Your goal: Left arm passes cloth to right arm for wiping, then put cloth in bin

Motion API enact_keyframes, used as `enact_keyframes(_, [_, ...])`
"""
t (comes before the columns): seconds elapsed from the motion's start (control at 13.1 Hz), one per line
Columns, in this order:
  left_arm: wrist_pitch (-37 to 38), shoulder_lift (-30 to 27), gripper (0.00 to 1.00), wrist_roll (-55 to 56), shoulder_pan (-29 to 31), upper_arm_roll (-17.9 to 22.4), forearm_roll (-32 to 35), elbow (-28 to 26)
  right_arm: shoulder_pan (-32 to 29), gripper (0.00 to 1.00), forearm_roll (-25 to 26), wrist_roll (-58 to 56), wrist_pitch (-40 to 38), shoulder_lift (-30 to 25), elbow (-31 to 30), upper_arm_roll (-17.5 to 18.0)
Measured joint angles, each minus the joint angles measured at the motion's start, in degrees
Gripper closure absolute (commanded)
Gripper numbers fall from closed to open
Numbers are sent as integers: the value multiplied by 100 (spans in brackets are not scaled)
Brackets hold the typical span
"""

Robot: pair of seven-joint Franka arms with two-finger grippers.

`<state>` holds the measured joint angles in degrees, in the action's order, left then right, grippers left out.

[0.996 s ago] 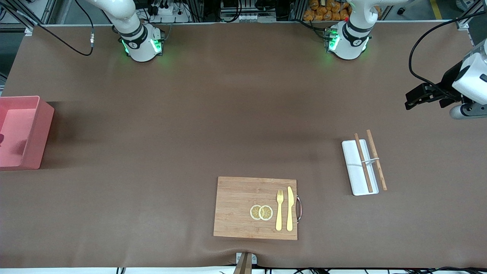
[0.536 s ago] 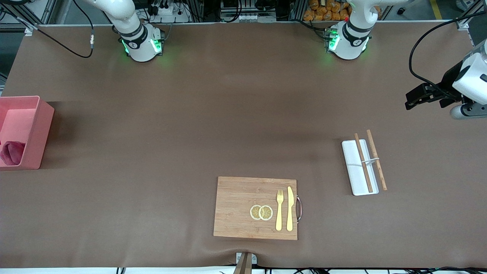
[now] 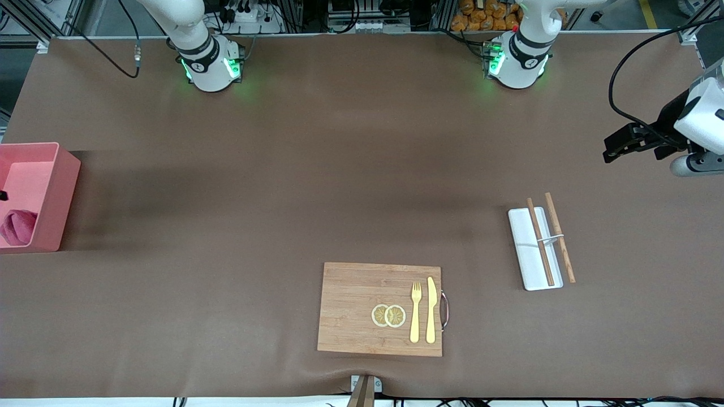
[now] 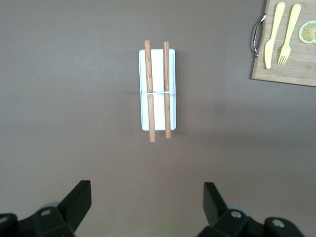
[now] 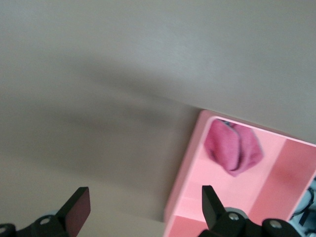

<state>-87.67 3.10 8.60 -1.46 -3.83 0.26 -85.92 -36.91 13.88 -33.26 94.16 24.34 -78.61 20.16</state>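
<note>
The deep pink-red cloth (image 3: 18, 226) lies crumpled inside the salmon-pink bin (image 3: 56, 192) at the right arm's end of the table. It also shows in the right wrist view (image 5: 232, 145), resting against the bin's wall (image 5: 185, 173). My right gripper (image 5: 144, 202) is open and empty, up over the bin's edge and the table beside it; the front view cuts nearly all of it off. My left gripper (image 3: 613, 148) waits over bare table at the left arm's end, open and empty in the left wrist view (image 4: 147, 195).
A white tray (image 3: 534, 249) with two wooden chopsticks (image 4: 158, 89) lies near the left arm's end. A wooden cutting board (image 3: 362, 308) with a gold fork (image 3: 416, 316), a knife and lemon slices sits near the front camera.
The cloth has dropped into the bin and now lies still there. The right arm has moved a good way. The left arm has not moved.
</note>
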Motion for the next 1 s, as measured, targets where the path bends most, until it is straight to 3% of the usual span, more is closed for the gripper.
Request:
enact_keyframes(0.61, [68, -43, 0, 0, 0, 9, 0, 2, 1775, 0, -722, 3536, -470, -113, -70, 56])
enact_keyframes(0.77, [96, -50, 0, 0, -2, 9, 0, 2, 2178, 0, -905, 4386, -448, -347, -152, 73])
enact_keyframes(1.0, [111, -60, 0, 0, -4, 5, 0, -2, 2306, 0, -1336, 4916, -285, -1052, -605, 76])
